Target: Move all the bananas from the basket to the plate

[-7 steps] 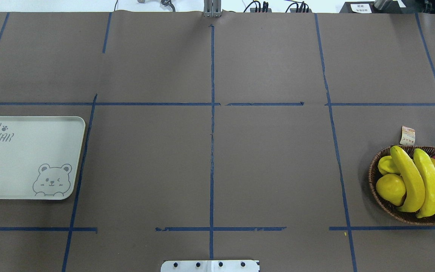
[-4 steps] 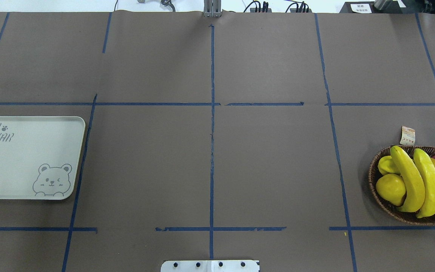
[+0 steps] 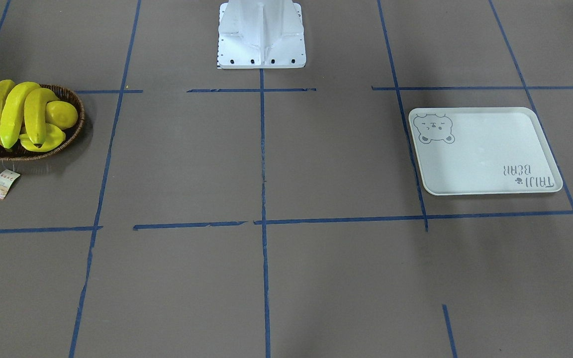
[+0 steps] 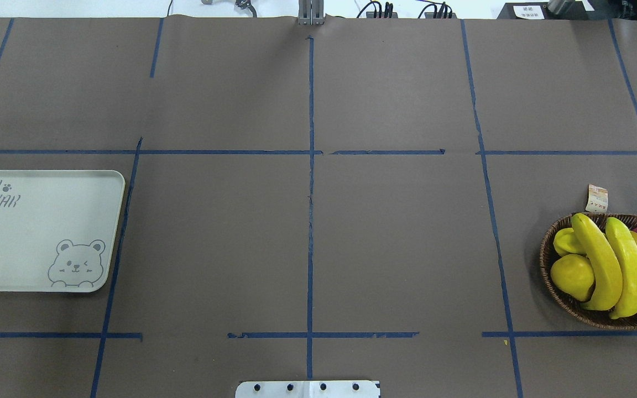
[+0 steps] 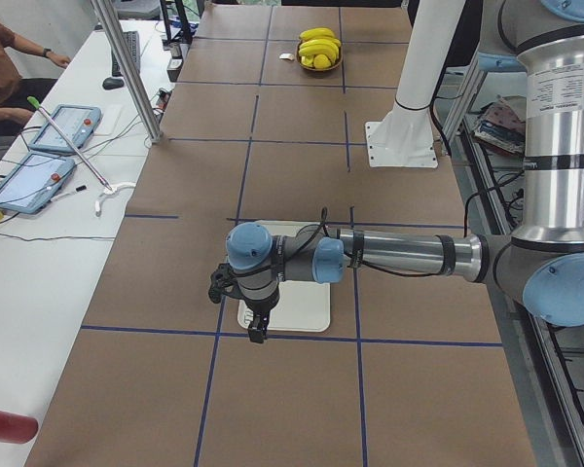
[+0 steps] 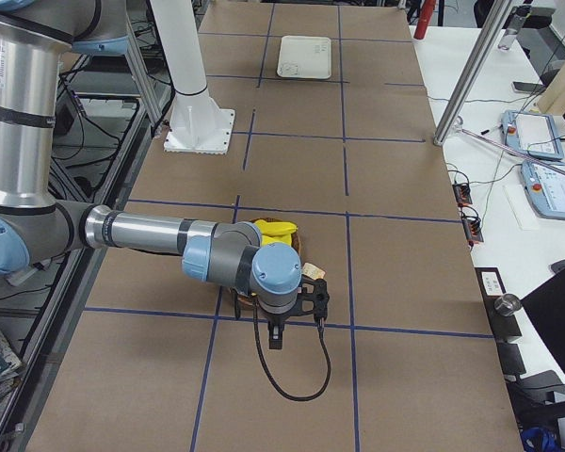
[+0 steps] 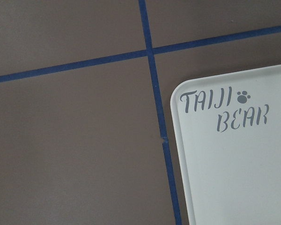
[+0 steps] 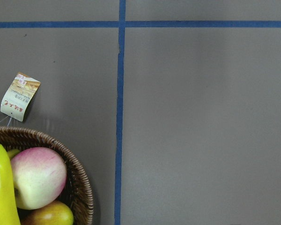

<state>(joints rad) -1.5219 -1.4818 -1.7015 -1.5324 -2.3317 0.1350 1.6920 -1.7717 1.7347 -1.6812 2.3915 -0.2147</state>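
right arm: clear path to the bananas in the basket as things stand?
Probably yes. The right arm hangs just above the basket, and the bananas lie on top of the other fruit with nothing over them.

My table (image 4: 396, 243) is dull brown, crossed by a grid of dark blue tape (image 4: 310, 221). The basket (image 8: 79, 183) is dark brown woven wicker. In it lie glossy yellow bananas (image 4: 603, 268), one a duller brownish yellow, a yellow lemon (image 4: 572, 275) and a pink-and-cream apple (image 8: 37, 176). Just beside the basket, its tag (image 4: 597, 198) is cream with an orange band. Well apart from the basket, my plate (image 4: 36, 232) is pale grey-white with a grey bear face and grey lettering.
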